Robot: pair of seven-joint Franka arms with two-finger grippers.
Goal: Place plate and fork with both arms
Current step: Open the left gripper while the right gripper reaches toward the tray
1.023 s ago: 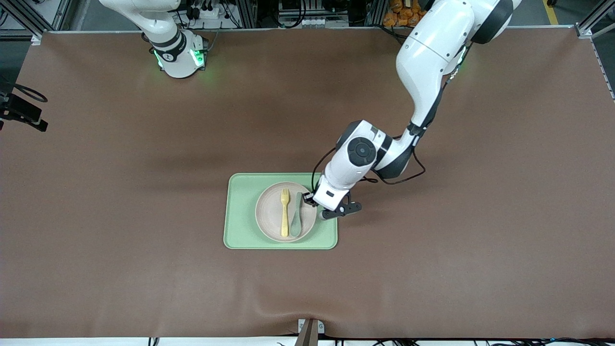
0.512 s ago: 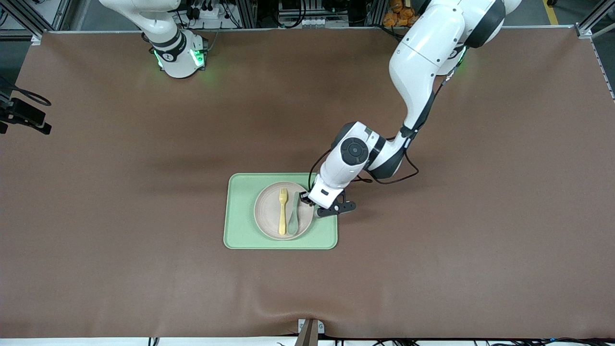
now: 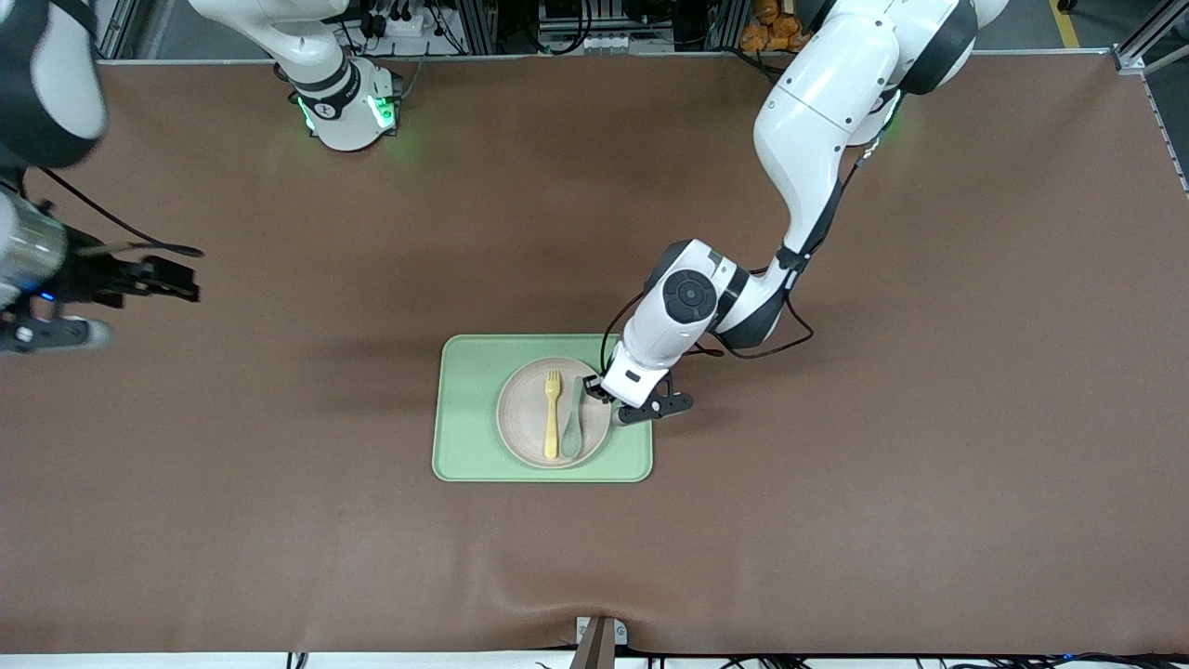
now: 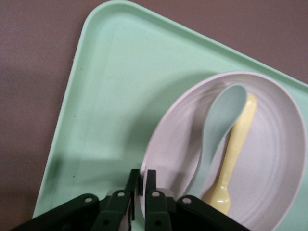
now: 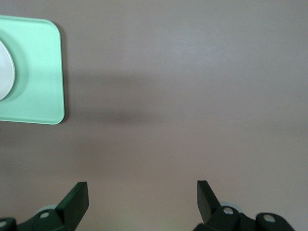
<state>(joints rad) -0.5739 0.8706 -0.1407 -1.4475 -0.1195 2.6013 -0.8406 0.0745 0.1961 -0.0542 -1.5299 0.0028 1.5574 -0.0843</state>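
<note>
The plate (image 3: 555, 413) has moved a little toward the left arm's end of the desk (image 3: 836, 520) since half a second ago, and it sits again near the middle of the green tray (image 3: 464, 446), close to where it was one second ago. The fork (image 3: 553, 413) and the teal spoon (image 3: 573, 414) went with it and lie side by side inside it, the spoon closer to the left arm. The right arm, which was almost out of the front view before, has come in at its end of the desk. To me this means the plate is now set down on the tray and the left arm is at the point of letting it go, while the right arm begins its own part, probably the fork.

The left end effector (image 4: 142, 196) is at the plate's rim, on the side toward the left arm's end. In the left wrist view its two fingers (image 4: 132, 187) stand very close together with the thin rim between them, so it is nearly closed and I judge it still pinches the plate, though the grip may be starting to loosen.

The right end effector (image 5: 142, 202) hangs over bare desk, well apart from the tray. Its fingers are spread wide and nothing is between them. A corner of the tray shows in its wrist view
</note>
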